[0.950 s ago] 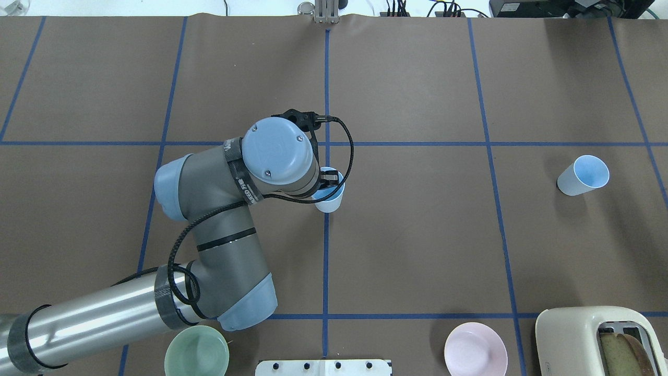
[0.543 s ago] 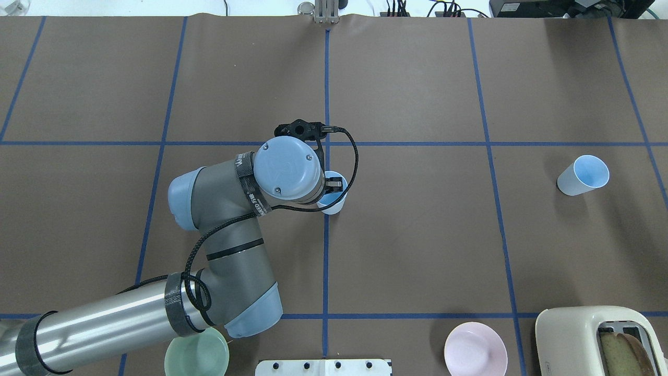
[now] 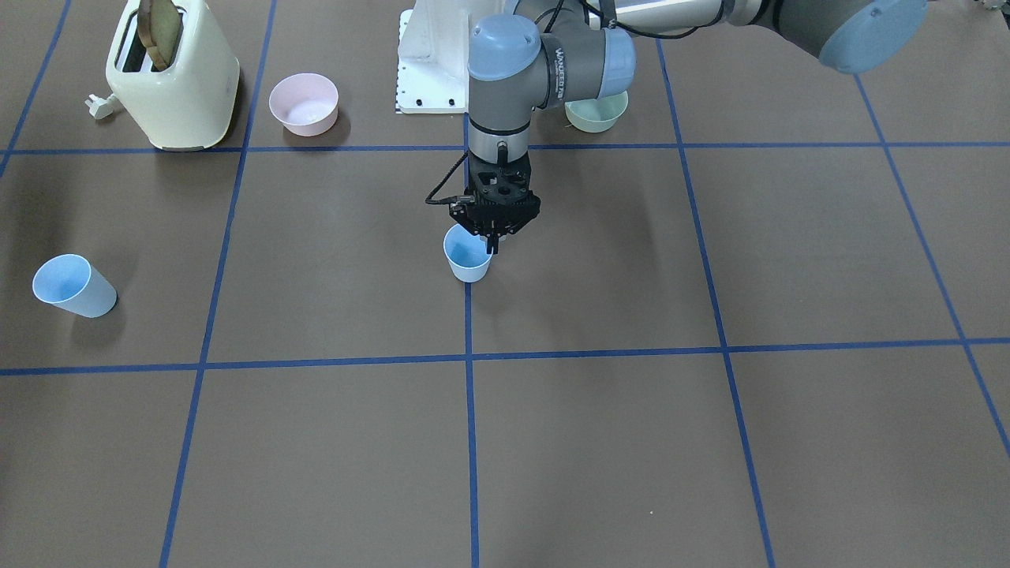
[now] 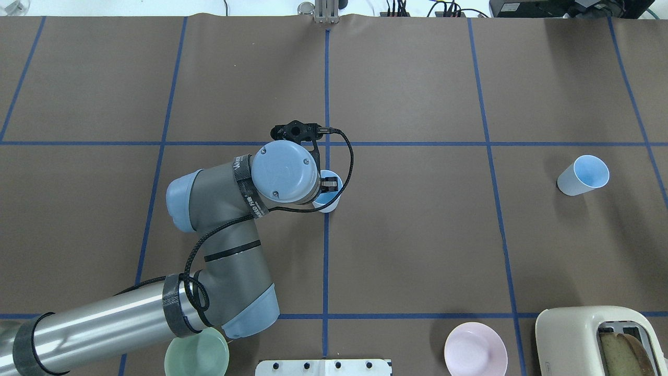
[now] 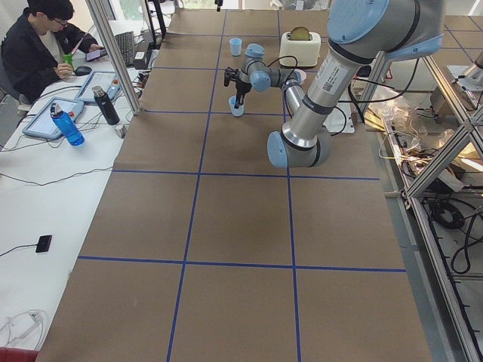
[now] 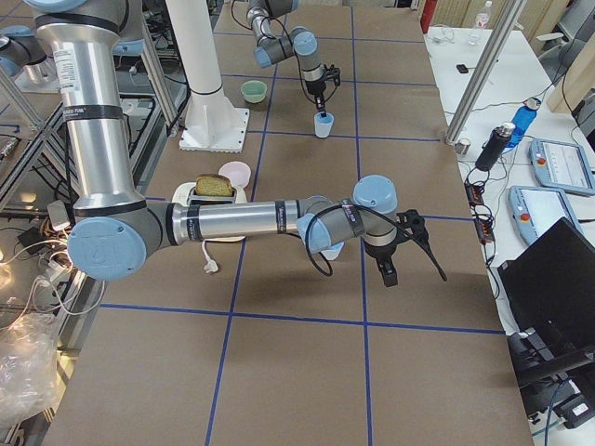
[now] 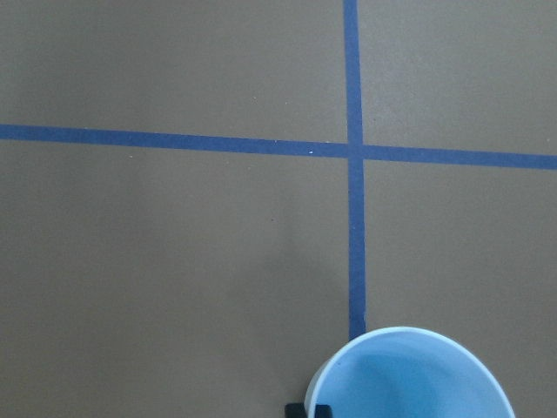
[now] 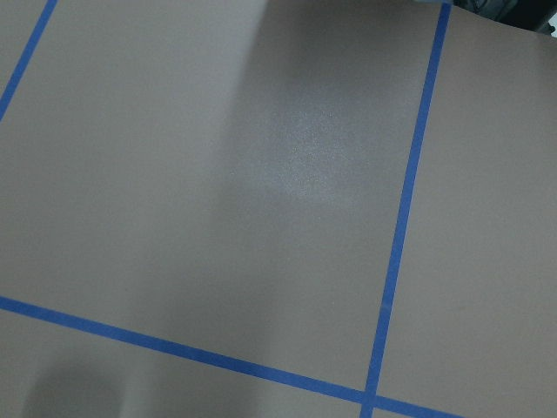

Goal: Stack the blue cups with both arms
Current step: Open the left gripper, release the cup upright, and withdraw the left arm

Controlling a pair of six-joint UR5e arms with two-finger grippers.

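One blue cup [image 3: 468, 262] sits at the table's middle on a blue tape line, at or just above the surface. My left gripper [image 3: 491, 243] points straight down and is shut on its rim, one finger inside [image 4: 329, 183] and one outside [image 7: 307, 409]. The cup's rim fills the bottom of the left wrist view [image 7: 409, 374]. The second blue cup [image 4: 583, 176] stands upright and alone far on my right [image 3: 72, 285]. I cannot tell whether my right gripper [image 6: 389, 269] is open or shut.
A cream toaster [image 4: 589, 339] with bread stands at the near right corner, with a pink bowl [image 4: 475, 349] beside it. A green bowl [image 4: 197, 355] sits under my left arm's elbow. The white base mount [image 4: 323, 367] is at the near edge. A person [image 5: 38, 38] sits beside the table.
My left gripper has come down with the blue cup in it and shifted slightly. The second cup has not moved.
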